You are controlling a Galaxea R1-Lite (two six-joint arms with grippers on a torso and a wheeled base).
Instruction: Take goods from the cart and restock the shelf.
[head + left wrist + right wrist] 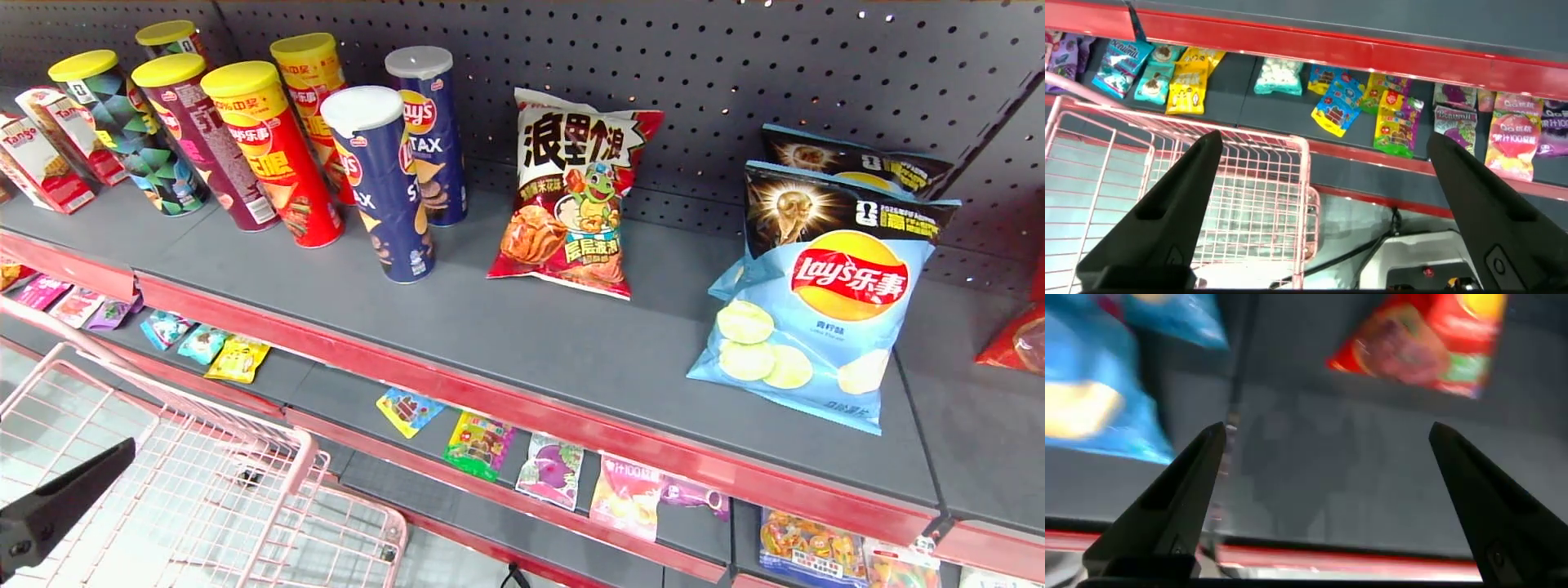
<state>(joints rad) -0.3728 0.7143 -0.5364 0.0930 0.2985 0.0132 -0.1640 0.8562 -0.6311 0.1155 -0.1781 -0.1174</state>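
- Head view: the shelf [522, 327] carries upright cans [269, 155] at its left end, some with yellow lids and two blue ones with pale lids.
- A red bag [571, 196] leans on the pegboard back near the middle, just right of the blue cans.
- Farther right, a blue bag [816, 302] lies tilted toward the front edge, with a second blue bag [849, 163] standing behind it.
- A far-right red bag [1016, 339] is cut off by the picture's edge.
- The pink wire cart [204, 457] stands at lower left, in front of a lower shelf [343, 400] with small packets [478, 445] lying in a row.
- One black finger [69, 486] of the left arm shows over the cart.
- Left wrist view: the left gripper [1323, 137] hangs above the cart [1167, 163], jaws spread wide and holding nothing; the packets [1396, 122] lie beyond the cart's rim.
- Right wrist view: the right gripper [1327, 426] is over a bare stretch of the shelf [1331, 457], jaws wide apart and holding nothing.
- The blue bag [1094, 392] lies to one side of it and the far-right red bag [1429, 343] to the other; neither touches the fingers.
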